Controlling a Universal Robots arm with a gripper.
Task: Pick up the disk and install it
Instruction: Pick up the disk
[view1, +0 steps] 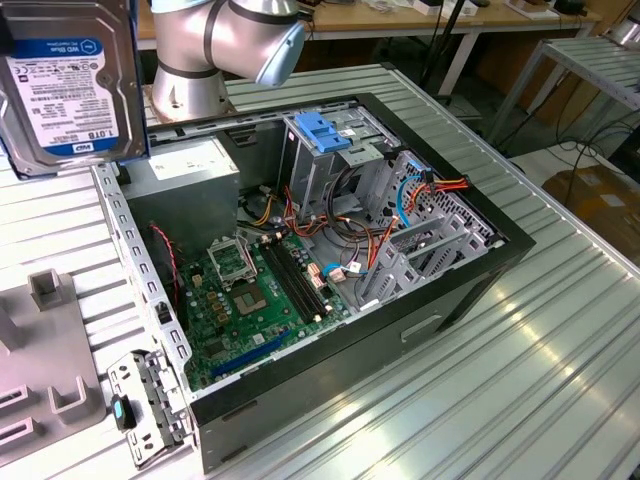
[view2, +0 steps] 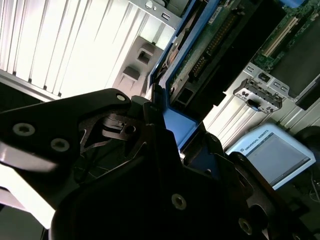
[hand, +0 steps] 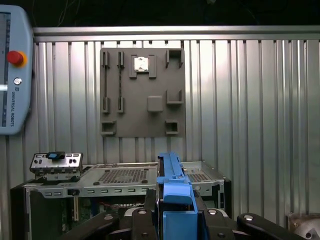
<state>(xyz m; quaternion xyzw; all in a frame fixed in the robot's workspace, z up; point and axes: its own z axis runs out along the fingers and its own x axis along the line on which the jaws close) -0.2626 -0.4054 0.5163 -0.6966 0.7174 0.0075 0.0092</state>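
In the exterior view, the disk (view1: 65, 75) is hanging in the air at the exterior view's left with its label facing the camera. It is clear of the table (view1: 560, 330) and apart from the open computer case (view1: 470, 290). The case is lying on its side in the middle of the table, and its drive cage (view1: 330, 160) is standing toward the far edge. A grey fixture plate (view1: 40, 350) is lying by the table's edge at the exterior view's left. A metal bracket (view1: 150, 405) is sitting just beside the case's near corner.

In the second wrist view, the gripper (view2: 182, 127) is clamping its black fingers (view2: 152, 112) on the disk's blue end tab. The disk (view2: 220, 40) is reaching away from them, circuit-board side showing. The bracket (view2: 257, 95) and a teach pendant (view2: 272, 155) are lying beyond it.

In the first wrist view, the gripper (hand: 175, 205) is squeezing the disk (hand: 170, 172), which is showing edge-on between the fingers (hand: 150, 202). The case (hand: 125, 175) is lying just past the disk. The fixture plate (hand: 142, 92) is resting farther out on the table (hand: 250, 100), and the pendant (hand: 12, 70) is lying at the table's edge.
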